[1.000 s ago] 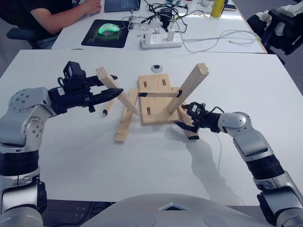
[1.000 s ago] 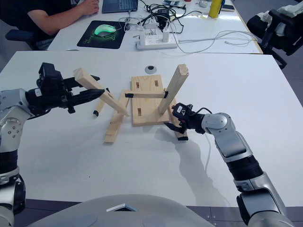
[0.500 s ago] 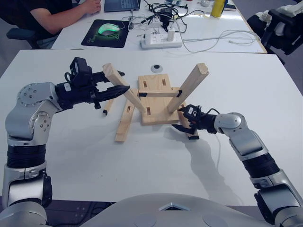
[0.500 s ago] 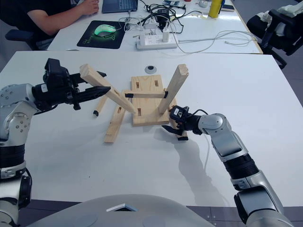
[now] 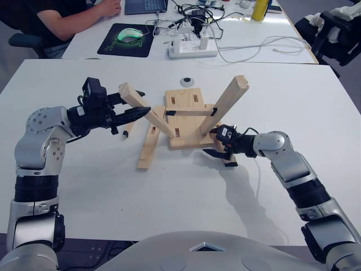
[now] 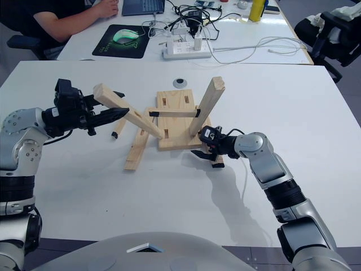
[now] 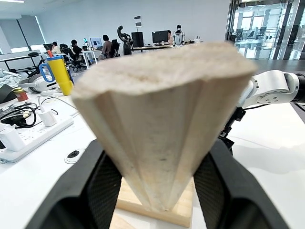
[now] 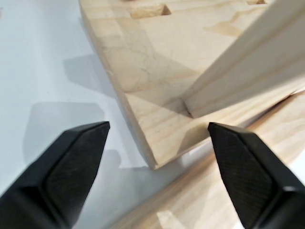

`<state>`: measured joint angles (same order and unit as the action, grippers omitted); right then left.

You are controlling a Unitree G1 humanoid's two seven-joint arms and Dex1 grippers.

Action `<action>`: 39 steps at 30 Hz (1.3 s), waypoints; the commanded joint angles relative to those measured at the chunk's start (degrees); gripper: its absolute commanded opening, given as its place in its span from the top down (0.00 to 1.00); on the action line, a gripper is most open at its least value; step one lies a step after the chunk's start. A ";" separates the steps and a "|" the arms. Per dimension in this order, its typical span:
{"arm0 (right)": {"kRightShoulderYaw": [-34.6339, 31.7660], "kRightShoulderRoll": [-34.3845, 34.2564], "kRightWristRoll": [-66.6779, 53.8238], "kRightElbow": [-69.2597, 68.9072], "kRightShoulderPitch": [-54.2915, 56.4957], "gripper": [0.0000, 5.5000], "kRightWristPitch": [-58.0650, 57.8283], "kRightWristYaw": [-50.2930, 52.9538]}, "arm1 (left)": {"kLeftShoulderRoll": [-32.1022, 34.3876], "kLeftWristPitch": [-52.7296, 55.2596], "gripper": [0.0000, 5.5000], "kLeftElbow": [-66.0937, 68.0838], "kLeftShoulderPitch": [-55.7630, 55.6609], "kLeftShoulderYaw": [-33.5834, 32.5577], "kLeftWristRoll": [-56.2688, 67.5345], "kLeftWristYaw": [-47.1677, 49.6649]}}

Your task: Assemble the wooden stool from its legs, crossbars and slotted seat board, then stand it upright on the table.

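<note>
L fingers [image 7: 95,191] clamped on leg [image 5: 159,120]; L gripper [image 5: 138,104] left of seat board [image 5: 186,134], leg's low end at board's left side. R fingers [image 8: 71,164] apart, either side of board's near right corner; R gripper [image 5: 220,145] just beside it. Second leg [image 5: 228,104] leans up from board's right side.

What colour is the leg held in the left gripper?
The leg is pale bare wood, grain visible; best in the left wrist view.
</note>
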<state>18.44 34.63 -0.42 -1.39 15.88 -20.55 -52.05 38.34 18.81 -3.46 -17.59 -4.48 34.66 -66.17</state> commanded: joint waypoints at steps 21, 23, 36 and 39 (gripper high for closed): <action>1.04 -0.42 2.03 -2.98 -4.14 0.30 -3.07 2.10 | 7.72 6.50 0.62 2.98 -9.54 6.43 -3.43 -6.40; 1.01 -0.53 1.96 -3.13 -4.48 0.30 -3.28 2.39 | 7.79 7.84 0.62 2.82 -11.12 5.77 -2.44 -6.80; 2.15 -0.72 2.50 -3.87 -5.27 0.30 -4.53 3.09 | 6.26 5.76 0.62 5.69 -14.97 7.08 -5.34 -9.48; 2.45 -0.50 2.48 -3.87 -5.20 0.30 -4.45 2.78 | 5.80 3.15 0.62 8.07 -14.17 8.46 -7.48 -10.85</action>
<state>19.11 33.94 1.76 -6.19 12.38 -23.32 -48.01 44.28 23.96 3.07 -32.30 3.06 29.01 -75.94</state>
